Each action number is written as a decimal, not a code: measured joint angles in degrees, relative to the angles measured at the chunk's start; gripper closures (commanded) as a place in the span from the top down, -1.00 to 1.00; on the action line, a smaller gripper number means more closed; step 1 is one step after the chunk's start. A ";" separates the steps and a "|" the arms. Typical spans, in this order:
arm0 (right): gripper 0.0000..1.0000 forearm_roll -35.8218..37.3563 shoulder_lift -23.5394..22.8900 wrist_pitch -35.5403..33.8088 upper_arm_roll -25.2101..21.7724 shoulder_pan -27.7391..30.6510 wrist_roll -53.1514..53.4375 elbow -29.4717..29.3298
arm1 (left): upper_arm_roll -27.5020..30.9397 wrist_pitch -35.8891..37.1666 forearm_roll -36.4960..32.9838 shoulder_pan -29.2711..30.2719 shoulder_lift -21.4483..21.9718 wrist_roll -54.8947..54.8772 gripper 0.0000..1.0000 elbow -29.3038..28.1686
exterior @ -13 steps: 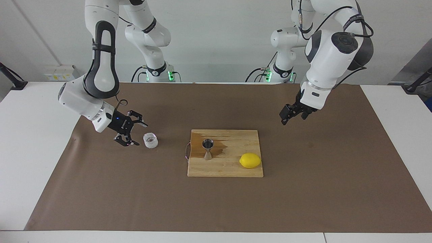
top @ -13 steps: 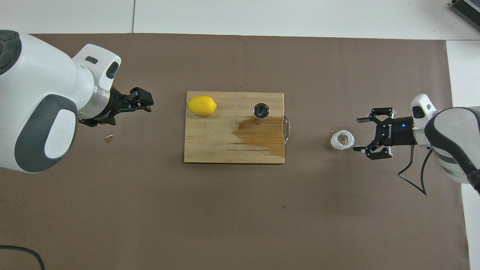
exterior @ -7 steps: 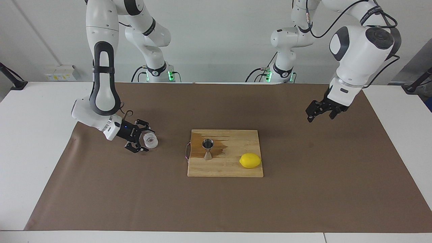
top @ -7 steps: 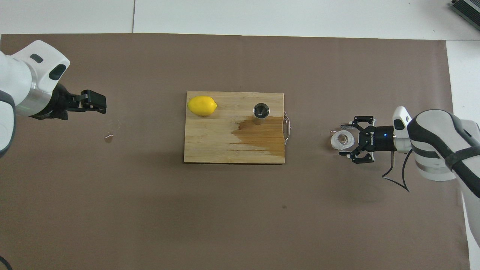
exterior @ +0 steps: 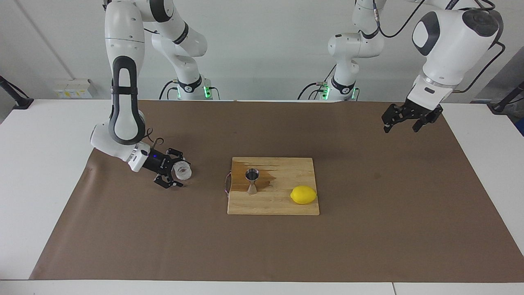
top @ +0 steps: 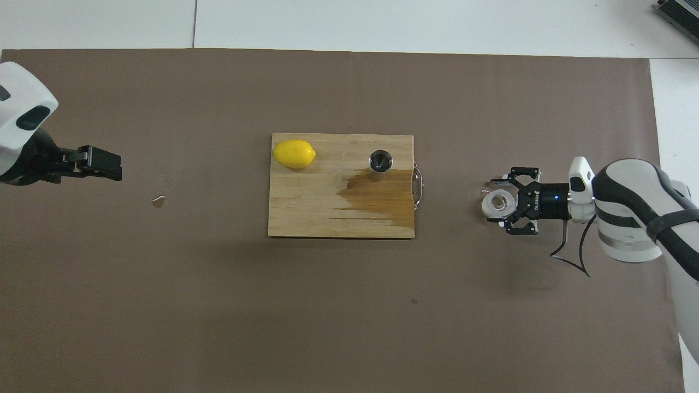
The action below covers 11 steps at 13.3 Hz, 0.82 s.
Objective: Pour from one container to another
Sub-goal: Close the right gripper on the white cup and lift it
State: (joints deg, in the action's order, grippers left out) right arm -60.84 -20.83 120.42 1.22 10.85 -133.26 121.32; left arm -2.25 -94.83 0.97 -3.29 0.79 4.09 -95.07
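White tabletop (exterior: 24, 184) under a wide sheet of matte brown paper (exterior: 262, 246), bare white margins at both ends. At the middle, a rectangular pale wooden cutting board (exterior: 282, 205) with a wire handle and a dark wet patch (top: 377, 196) in the grain. On the board, a small shiny steel hourglass jigger (exterior: 251, 180), upright at the patch's edge, and a smooth yellow lemon (exterior: 303, 195), well apart from it.

Toward the right arm's end, off the board on the paper, a squat whitish-translucent cup with textured sides (exterior: 182, 171), upright. Low around it, the right gripper (top: 496, 201), fingers spread either side of the cup; contact impossible to tell.

Raised over the paper's edge at the left arm's end, the left gripper (exterior: 401, 128), spread wide and holding nothing. Plenty of open paper around the board.
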 measured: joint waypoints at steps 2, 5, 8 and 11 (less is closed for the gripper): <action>-0.03 -0.06 0.01 0.00 0.00 0.00 -0.03 -0.07 | -0.14 2.69 0.00 0.07 0.36 -0.08 1.00 1.22; -0.16 -0.09 0.00 0.00 0.04 -0.01 -0.39 -0.19 | -1.04 5.72 -0.68 0.11 0.38 -0.13 1.00 3.20; -0.16 -0.10 0.05 0.00 0.32 -0.17 -0.28 -1.20 | -0.97 7.03 -0.69 0.28 0.55 -0.12 1.00 3.31; -0.16 -0.09 1.32 0.74 0.49 -3.51 7.28 -3.78 | -1.06 7.31 -0.69 0.52 0.55 -0.12 1.00 3.10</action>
State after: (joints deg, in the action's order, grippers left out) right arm -60.93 -19.51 121.16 1.71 7.34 -125.98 117.54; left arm -3.32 -87.51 0.28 -2.76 1.34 3.97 -91.97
